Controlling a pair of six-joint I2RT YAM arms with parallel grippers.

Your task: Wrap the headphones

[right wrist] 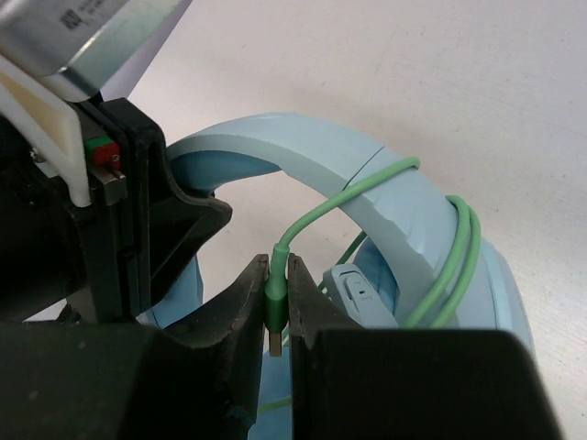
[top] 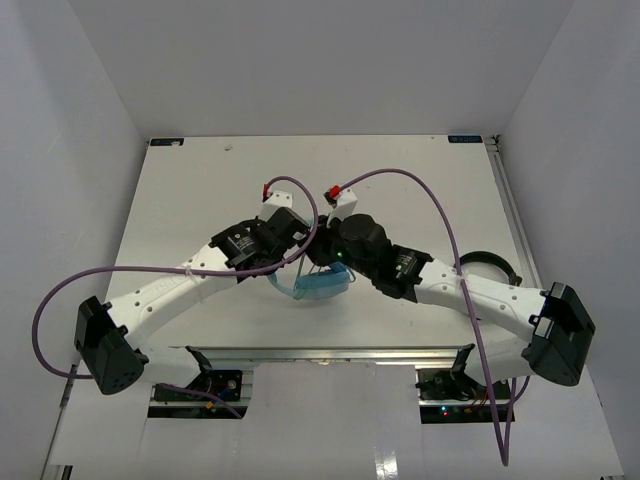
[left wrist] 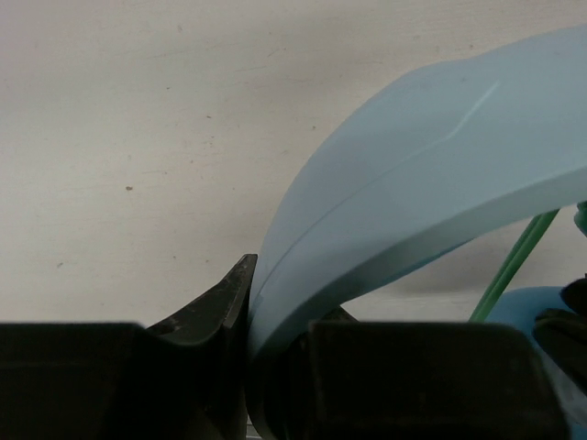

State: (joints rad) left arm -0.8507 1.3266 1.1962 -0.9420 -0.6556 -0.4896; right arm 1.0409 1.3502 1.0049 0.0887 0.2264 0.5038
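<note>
Held up over mid-table, a bit toward the near edge, the headphones [top: 325, 284] were betw. the two arms, well apart from the side walls. The table [top: 190, 190] had open room behind them and to the left. At the right, a black hoop [top: 492, 260] lay near the table's edge rail, partly hidden by the right arm.

The left gripper [left wrist: 273, 316] was clamped on the blue headband [left wrist: 413, 183], its fingers nearly together w/ the band's edge betw. them. The right gripper [right wrist: 278, 275] pinched the green plug [right wrist: 274, 298] at the end of the cable [right wrist: 440, 247], jaws almost touching. The cable crossed over the band in two strands, then dropped inside the arc.

From above, both grippers' tips were lost under the wrists, so no grip could be read there. The left wrist view showed the headband large across the centre and right; part of an earcup showed at lower right. The right wrist view hid the lower half behind its own fingers.
</note>
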